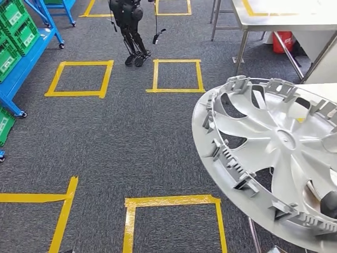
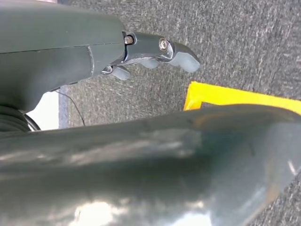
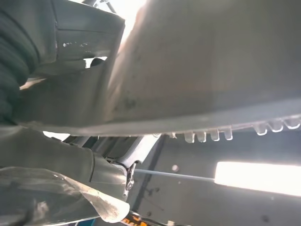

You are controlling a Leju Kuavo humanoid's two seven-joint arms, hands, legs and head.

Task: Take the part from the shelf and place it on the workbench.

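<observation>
Close to the head camera, one silver wheel cover (image 1: 274,158) rides in the air, inner side up, off the blue shelf (image 1: 23,63) already. Only one hand looks clamped on its rim: the right hand (image 3: 67,84). Judging by this: pick done, placing left. One white table (image 1: 290,21) far right; another robot (image 1: 129,26) beyond.

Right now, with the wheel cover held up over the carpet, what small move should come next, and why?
Probably keep carrying the wheel cover toward the white workbench ahead on the right. The cover hangs tilted over grey carpet, with nothing under it, so letting go here would drop it. The right hand presses against its rim, so the grip looks usable.
</observation>
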